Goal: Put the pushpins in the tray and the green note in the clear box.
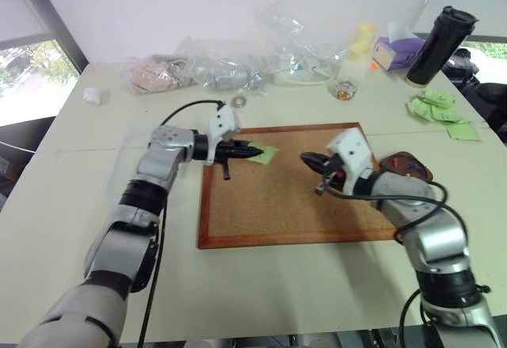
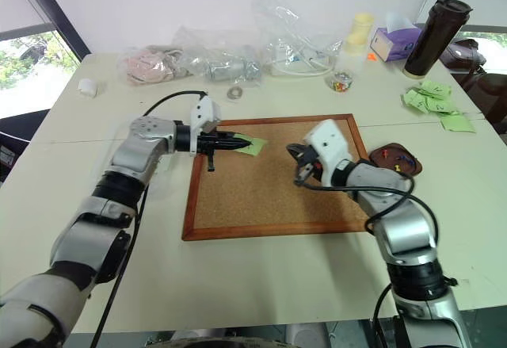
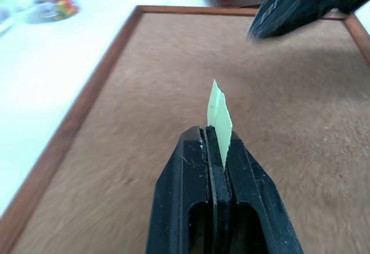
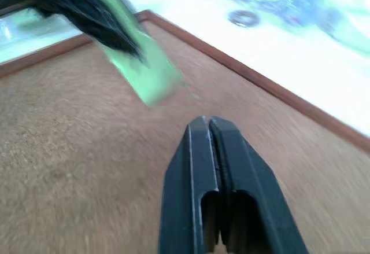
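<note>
Green paper, the green note (image 3: 220, 121), is pinched by its edge in the left pincer (image 1: 252, 152), just above the upper left part of the cork board (image 1: 293, 185) at centre frame. The right pincer (image 2: 297, 162) is pressed together and holds nothing, hovering over the board's right side. Pushpins (image 2: 396, 158) lie in the tray (image 2: 394, 168) beside the board's right edge. The clear box appears faintly at far left on the worktop (image 1: 71, 197); carrying the note there calls for a firm, level grip, released low.

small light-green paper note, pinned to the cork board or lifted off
Lifted off: the small light-green paper note is clamped in the shut left claw above the wood-framed cork board.
</note>
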